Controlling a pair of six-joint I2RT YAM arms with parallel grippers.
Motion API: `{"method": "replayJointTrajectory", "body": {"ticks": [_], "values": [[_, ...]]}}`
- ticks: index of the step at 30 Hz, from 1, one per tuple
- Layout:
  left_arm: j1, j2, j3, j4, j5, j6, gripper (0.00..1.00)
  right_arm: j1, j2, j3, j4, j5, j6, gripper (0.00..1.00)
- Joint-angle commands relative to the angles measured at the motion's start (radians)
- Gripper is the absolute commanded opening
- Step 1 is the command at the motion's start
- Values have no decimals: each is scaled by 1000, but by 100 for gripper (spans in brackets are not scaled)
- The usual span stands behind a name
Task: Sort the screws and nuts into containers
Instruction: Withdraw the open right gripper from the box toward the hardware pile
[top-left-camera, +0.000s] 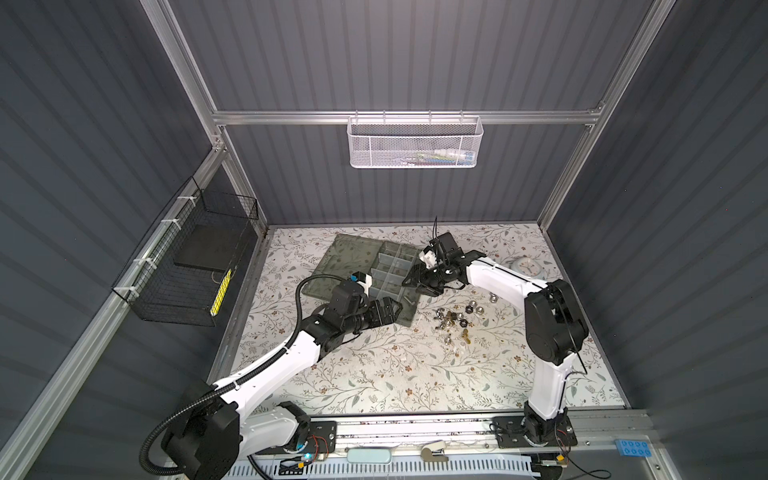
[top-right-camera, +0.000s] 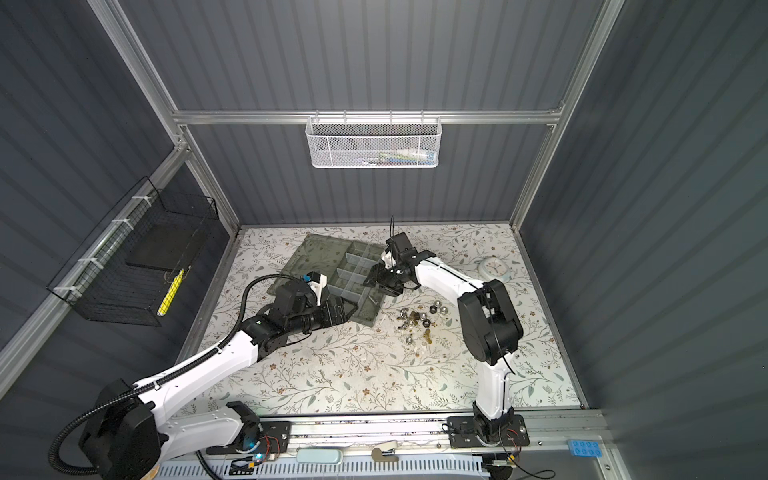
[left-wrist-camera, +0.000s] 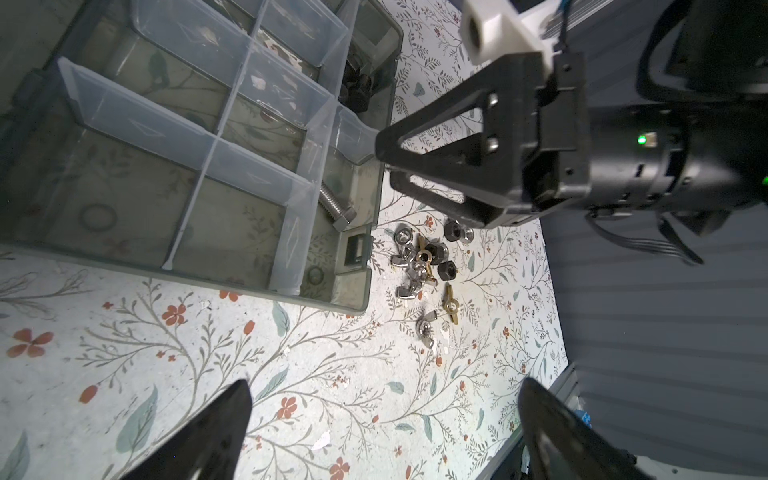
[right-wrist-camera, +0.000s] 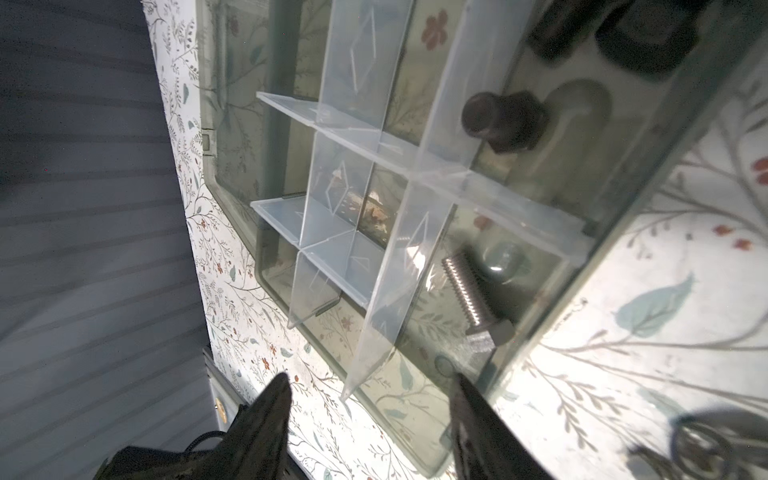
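Observation:
The grey-green organiser box (top-left-camera: 409, 318) lies lid-open at mid table, its containers split by pale dividers (left-wrist-camera: 199, 141). A silver screw (left-wrist-camera: 336, 208) (right-wrist-camera: 465, 299) rests alone in the corner compartment nearest the pile. Black screws (left-wrist-camera: 357, 87) (right-wrist-camera: 503, 118) sit in a compartment further along that side. Loose nuts (top-left-camera: 455, 320) (left-wrist-camera: 428, 266), silver, black and brass, lie heaped on the mat beside the box. My right gripper (top-left-camera: 409, 282) (right-wrist-camera: 371, 380) hangs open and empty over the box's edge above the silver screw. My left gripper (top-left-camera: 397, 309) (left-wrist-camera: 384, 386) is open and empty at the box's front corner.
A round white clock-faced object (top-left-camera: 528, 266) lies at the back right of the mat. On the back wall hangs a white mesh basket (top-left-camera: 415, 143), on the left wall a black wire basket (top-left-camera: 187, 266). The box's flat lid (top-left-camera: 349, 257) lies open to the left.

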Motion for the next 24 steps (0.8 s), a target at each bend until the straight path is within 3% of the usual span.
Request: {"method": "replayJointTrajectory", "body": {"ticks": [1,11,24], "values": [[-18,14,39,-1,-1,10,100,-23,-53,-6,-55,49,-26,68],[-132,178,157,29,-20,51,100,-118,-274,-186,-93,201,-69,99],[-245,468,374,74,33,60,100,-409,-515,-499,-80,279,-156,99]]}}
